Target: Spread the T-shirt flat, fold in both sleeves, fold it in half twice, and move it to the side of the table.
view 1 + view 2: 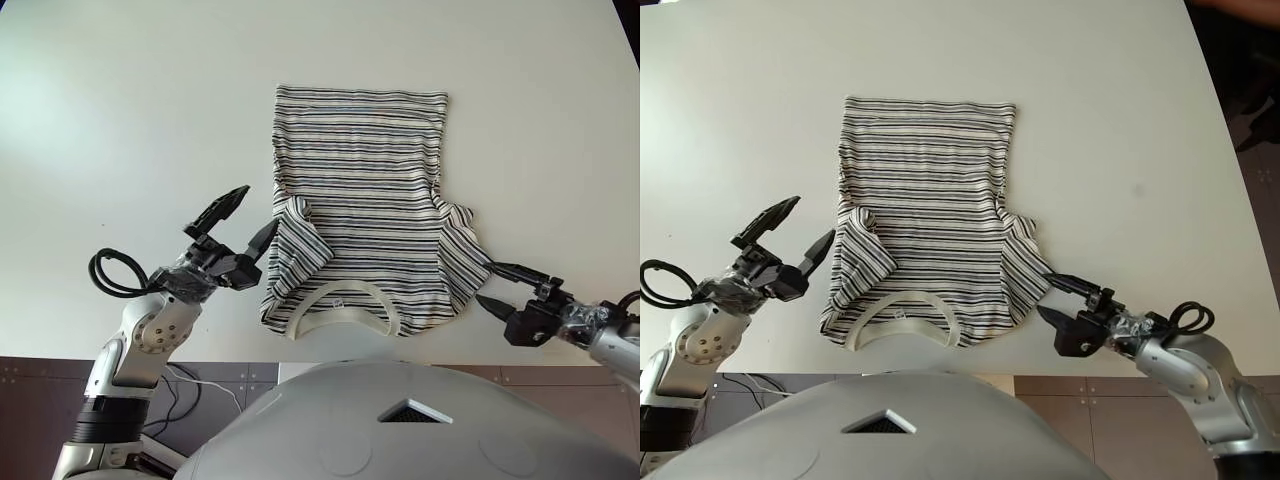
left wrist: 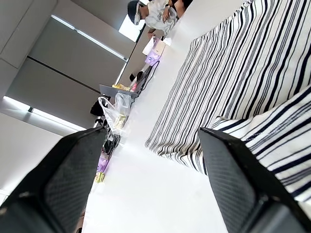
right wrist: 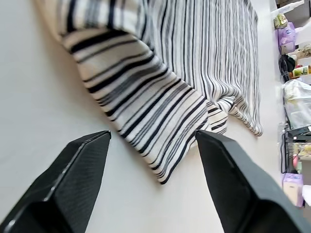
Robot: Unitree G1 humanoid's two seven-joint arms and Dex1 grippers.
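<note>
A black-and-white striped T-shirt (image 1: 360,190) lies on the white table (image 1: 120,110), collar (image 1: 343,300) toward the near edge and only the left sleeve folded in over the body. My left gripper (image 1: 248,215) hovers open just left of the folded left sleeve (image 1: 298,250), holding nothing. My right gripper (image 1: 500,285) is open at the near right, just beside the unfolded right sleeve (image 1: 460,255), also holding nothing. In the wrist views the left gripper's fingers (image 2: 68,184) and the right gripper's fingers (image 3: 73,179) stand wide apart over striped cloth (image 3: 146,97).
Bare table stretches to the left, right and far side of the shirt. The near table edge (image 1: 230,358) runs just below the collar. Bags and clutter (image 2: 114,114) stand in the room beyond the table.
</note>
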